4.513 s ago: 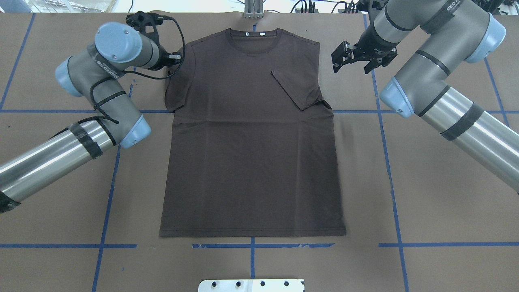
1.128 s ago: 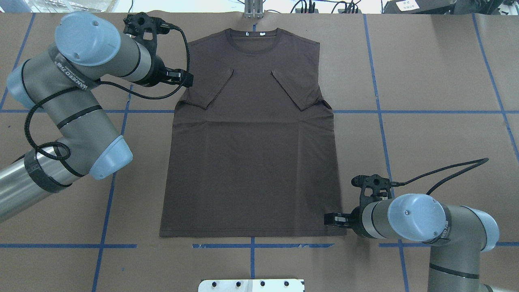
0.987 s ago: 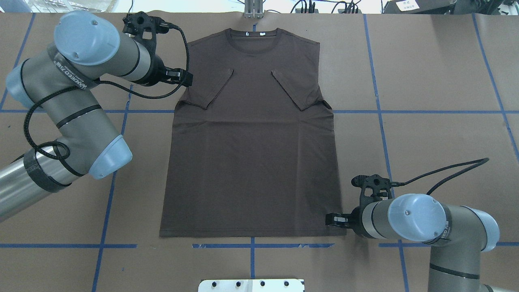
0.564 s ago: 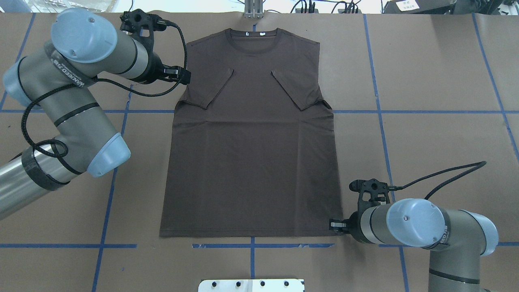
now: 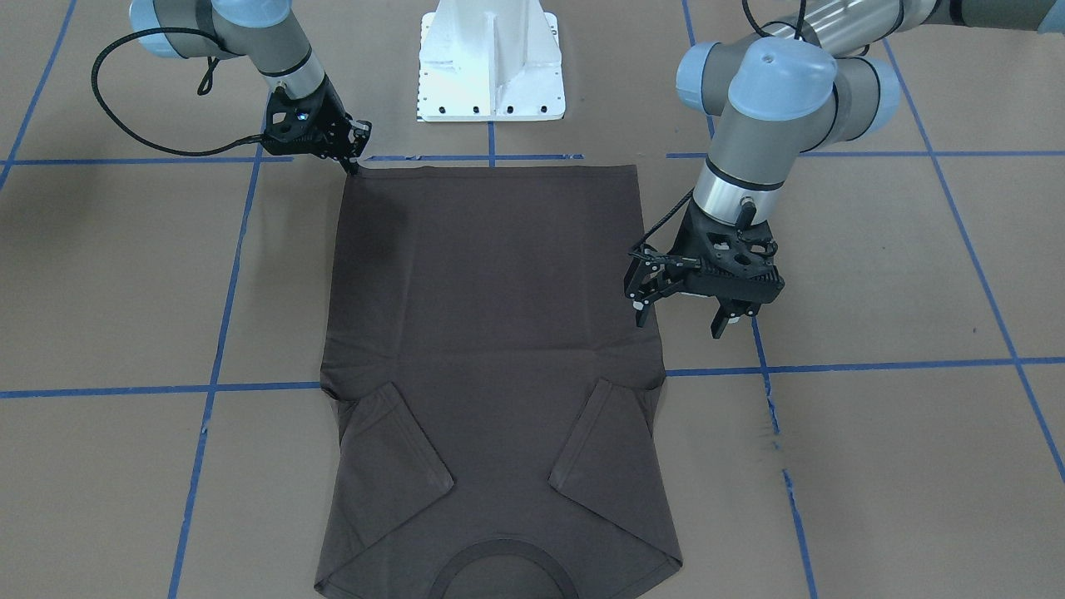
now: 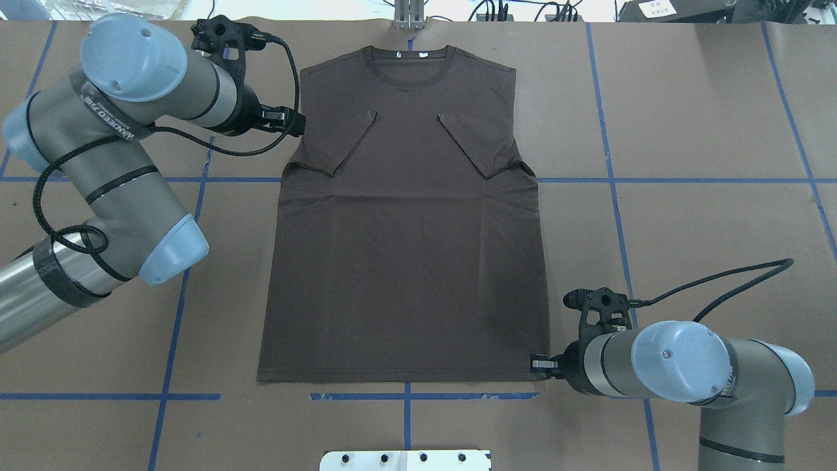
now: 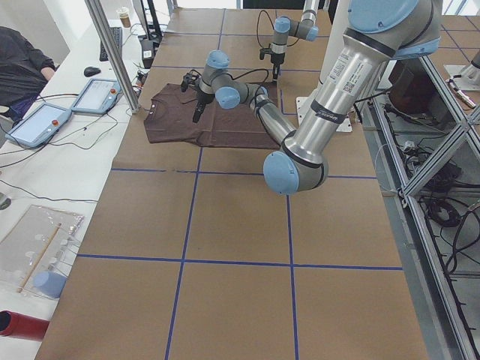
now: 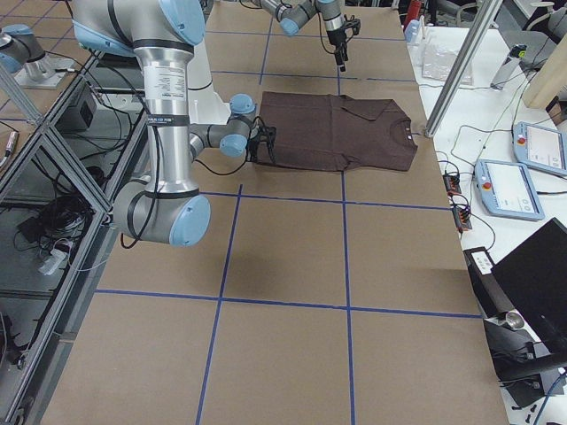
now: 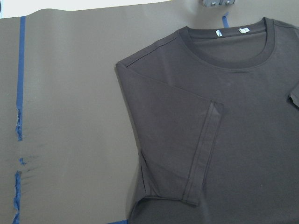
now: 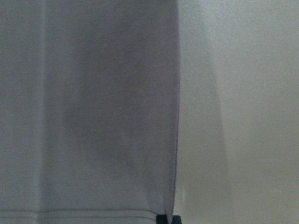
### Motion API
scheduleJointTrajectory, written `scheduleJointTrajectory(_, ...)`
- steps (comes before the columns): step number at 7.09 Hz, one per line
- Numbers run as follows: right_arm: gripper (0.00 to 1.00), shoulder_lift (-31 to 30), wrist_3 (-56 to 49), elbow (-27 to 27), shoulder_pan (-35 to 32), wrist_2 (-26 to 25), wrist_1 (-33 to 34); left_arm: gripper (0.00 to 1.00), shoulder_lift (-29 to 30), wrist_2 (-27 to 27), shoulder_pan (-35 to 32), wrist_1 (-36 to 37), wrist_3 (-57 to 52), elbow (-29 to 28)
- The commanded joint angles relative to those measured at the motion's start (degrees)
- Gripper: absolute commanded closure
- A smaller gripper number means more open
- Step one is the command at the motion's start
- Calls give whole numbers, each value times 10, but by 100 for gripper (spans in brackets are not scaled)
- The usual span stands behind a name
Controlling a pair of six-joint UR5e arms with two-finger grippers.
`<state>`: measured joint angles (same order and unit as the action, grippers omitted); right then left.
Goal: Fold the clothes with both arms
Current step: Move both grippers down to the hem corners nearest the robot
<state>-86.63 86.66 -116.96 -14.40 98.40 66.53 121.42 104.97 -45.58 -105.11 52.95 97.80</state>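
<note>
Looks straight down on the T-shirt (image 10: 93, 107), washed to a pale grey and filling a little over the left half. Shows its side edge running nearly straight from top to bottom, just right of centre. Shows the stitched hem (image 10: 84, 213) crossing low, close to the bottom border. Leaves the bare counter (image 10: 252, 93) on the right, with a soft shadow band lying along the cloth edge. Catches 2 dark tips of the tool (image 10: 168, 220) at the very bottom, drawn close together at the hem's corner.
</note>
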Motion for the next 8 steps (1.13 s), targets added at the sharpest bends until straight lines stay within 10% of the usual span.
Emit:
scheduleJointTrajectory(1, 100, -2, -9, -28, -8, 1, 0, 0, -83, 42, 4, -11, 123, 68)
scheduleJointTrajectory(3, 100, -4, -65, -34, -14, 3, -3, 0, -193, 0, 96, -7, 282, 188)
scheduleJointTrajectory(8, 100, -13, -69, -65, -42, 37, -3, 2, -200, -140, 322, 32, 515, 182)
